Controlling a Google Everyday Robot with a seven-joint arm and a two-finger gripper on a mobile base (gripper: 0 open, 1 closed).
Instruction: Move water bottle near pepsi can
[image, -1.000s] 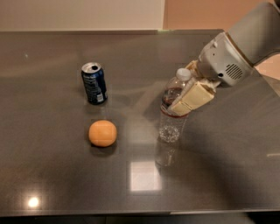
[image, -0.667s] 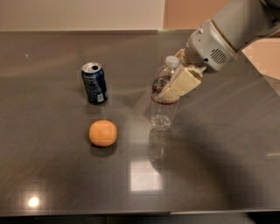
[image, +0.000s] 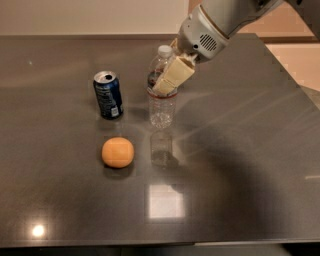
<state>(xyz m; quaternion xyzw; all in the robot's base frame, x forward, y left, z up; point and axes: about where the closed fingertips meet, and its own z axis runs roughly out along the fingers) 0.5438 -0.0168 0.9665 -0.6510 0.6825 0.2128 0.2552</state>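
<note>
Gripper (image: 167, 80) clamps its jaws high on the water bottle (image: 161, 107), holding it upright for set-down toward the desk's far edge. Pepsi can (image: 108, 95) stands just beside it.

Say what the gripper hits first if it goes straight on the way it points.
The gripper points down-left, clamped on the water bottle; past it, probably the table near the orange, though depth is unclear.
</note>
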